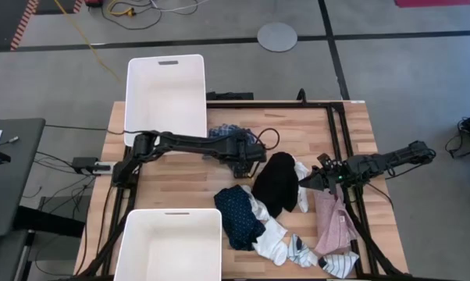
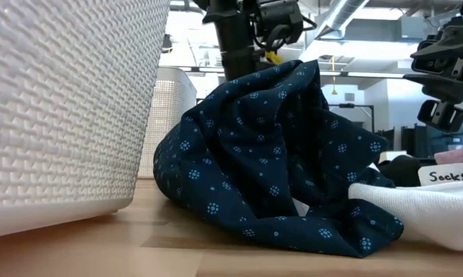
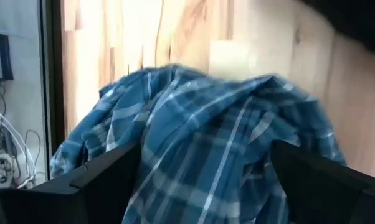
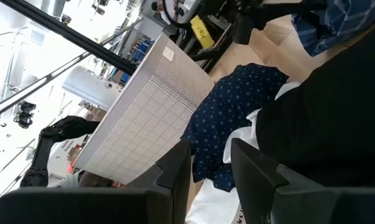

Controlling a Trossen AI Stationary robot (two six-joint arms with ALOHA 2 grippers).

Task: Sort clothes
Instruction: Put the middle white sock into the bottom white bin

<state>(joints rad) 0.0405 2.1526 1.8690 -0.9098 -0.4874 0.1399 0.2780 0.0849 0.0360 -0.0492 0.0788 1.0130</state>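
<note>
1. the left gripper (image 1: 251, 151) is sitting at the centre of the high view, right over the plaid shirt (image 1: 223, 133). in the left wrist view its fingers (image 3: 106, 171) are standing wide, released, one to each side of the plaid shirt (image 3: 200, 155), with nothing clamped yet.
2. the right gripper (image 1: 311, 181) is pointing in from the right at the edge of the black piece (image 1: 275, 181). in its wrist view the fingers (image 4: 250, 171) are showing a narrow gap and the black piece (image 4: 337, 112) is lying beyond them; i cannot tell whether they are gripping anything.
3. the dotted piece (image 1: 239, 215), socks (image 1: 290, 248) and pink shirt (image 1: 332, 218) are lying in the lower middle and lower right of the high view, next to the near bin (image 1: 133, 257). the far bin (image 1: 141, 82) is standing upper left.
4. step in hand, as i judge it: the left arm is lining up a grasp on the plaid shirt.
5. the next move is calling for closing on a good fold of cloth, lifting it clear, and carrying it to a bin.
</note>
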